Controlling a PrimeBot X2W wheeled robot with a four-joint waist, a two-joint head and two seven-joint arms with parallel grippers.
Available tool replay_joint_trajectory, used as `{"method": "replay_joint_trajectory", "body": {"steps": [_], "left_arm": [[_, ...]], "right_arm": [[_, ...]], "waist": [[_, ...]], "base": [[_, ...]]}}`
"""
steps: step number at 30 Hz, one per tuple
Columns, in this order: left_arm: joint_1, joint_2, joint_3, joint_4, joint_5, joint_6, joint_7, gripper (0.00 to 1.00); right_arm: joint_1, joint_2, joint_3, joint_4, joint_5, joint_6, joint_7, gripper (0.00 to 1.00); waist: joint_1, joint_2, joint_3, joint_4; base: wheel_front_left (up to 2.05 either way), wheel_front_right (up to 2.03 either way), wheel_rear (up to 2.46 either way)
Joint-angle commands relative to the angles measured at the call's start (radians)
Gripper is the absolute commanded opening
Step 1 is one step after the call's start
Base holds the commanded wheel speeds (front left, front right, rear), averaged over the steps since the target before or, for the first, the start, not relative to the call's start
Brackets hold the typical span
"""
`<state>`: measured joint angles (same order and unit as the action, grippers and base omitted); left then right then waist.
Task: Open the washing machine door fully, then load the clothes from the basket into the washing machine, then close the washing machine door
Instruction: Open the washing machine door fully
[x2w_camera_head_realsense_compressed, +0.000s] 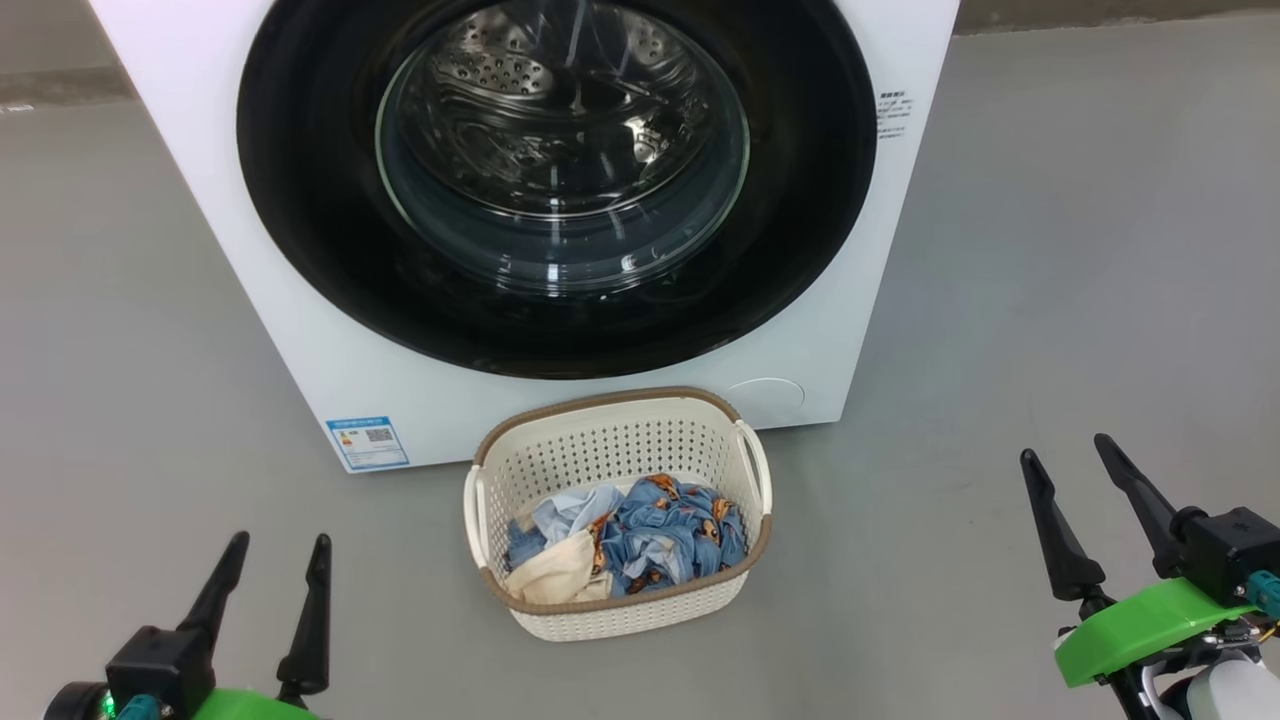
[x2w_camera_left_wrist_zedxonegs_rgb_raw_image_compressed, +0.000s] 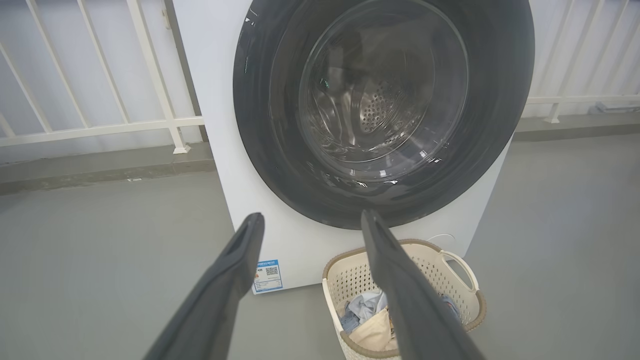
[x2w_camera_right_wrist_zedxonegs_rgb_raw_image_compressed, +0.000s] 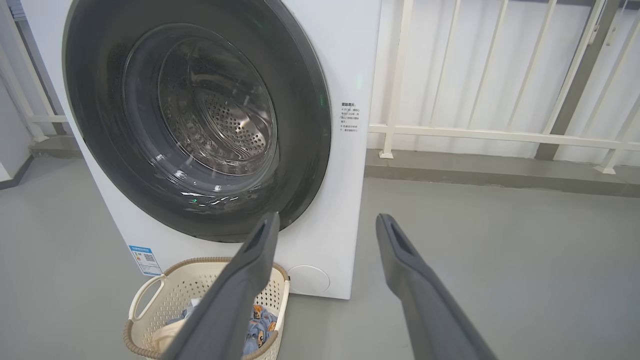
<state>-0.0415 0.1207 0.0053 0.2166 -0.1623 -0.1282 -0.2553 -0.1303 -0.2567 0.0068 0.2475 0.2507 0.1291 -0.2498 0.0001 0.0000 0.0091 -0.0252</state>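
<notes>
The left pincer (x2w_camera_head_realsense_compressed: 282, 538) sits low on the robot's left, its two dark fingers pointing forward toward the washing machine (x2w_camera_head_realsense_compressed: 300, 330), spread apart and holding nothing. The right pincer (x2w_camera_head_realsense_compressed: 1065, 447), out on the right and higher in the head view, is likewise spread wide and empty, its fingers leaning slightly leftward. The washing machine door (x2w_camera_head_realsense_compressed: 320, 200) lies shut against the white front, and the basket (x2w_camera_head_realsense_compressed: 620, 610) stands on the grey floor (x2w_camera_head_realsense_compressed: 150, 350) just before the machine's lower front edge, between the two pincers and well apart from both, with the clothes (x2w_camera_head_realsense_compressed: 660, 535) heaped inside.
</notes>
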Motion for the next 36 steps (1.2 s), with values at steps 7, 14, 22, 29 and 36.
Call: {"method": "replay_joint_trajectory", "body": {"steps": [7,14,22,29,36], "left_arm": [[-0.042,0.02,0.021,-0.007,-0.008,-0.002,-0.006,1.0],[-0.044,0.021,0.017,-0.003,-0.015,-0.002,-0.006,1.0],[-0.049,0.024,0.017,-0.003,-0.02,-0.002,-0.006,1.0],[-0.051,0.018,0.025,-0.021,-0.032,-0.002,-0.006,1.0],[-0.047,0.01,0.031,-0.039,-0.001,-0.002,-0.006,1.0]], "right_arm": [[-0.027,-0.007,-0.005,-0.024,0.019,0.002,-0.012,1.0],[-0.019,-0.002,-0.006,-0.022,0.017,0.002,-0.012,1.0],[-0.017,0.0,-0.008,-0.022,0.013,0.002,-0.012,1.0],[-0.016,0.002,-0.013,-0.025,0.019,0.002,-0.012,1.0],[-0.021,0.004,-0.015,-0.032,0.019,0.002,-0.012,1.0]], "waist": [[0.0,0.0,-0.005,0.01],[0.0,0.0,-0.006,0.015],[0.0,0.0,-0.004,0.013],[0.0,0.0,0.004,0.014],[0.0,0.0,0.009,0.016]], "base": [[0.6,0.6,-1.21],[0.51,0.38,-0.89],[1.04,0.92,-1.96],[1.03,0.89,-1.93],[0.41,0.41,-0.83]]}}
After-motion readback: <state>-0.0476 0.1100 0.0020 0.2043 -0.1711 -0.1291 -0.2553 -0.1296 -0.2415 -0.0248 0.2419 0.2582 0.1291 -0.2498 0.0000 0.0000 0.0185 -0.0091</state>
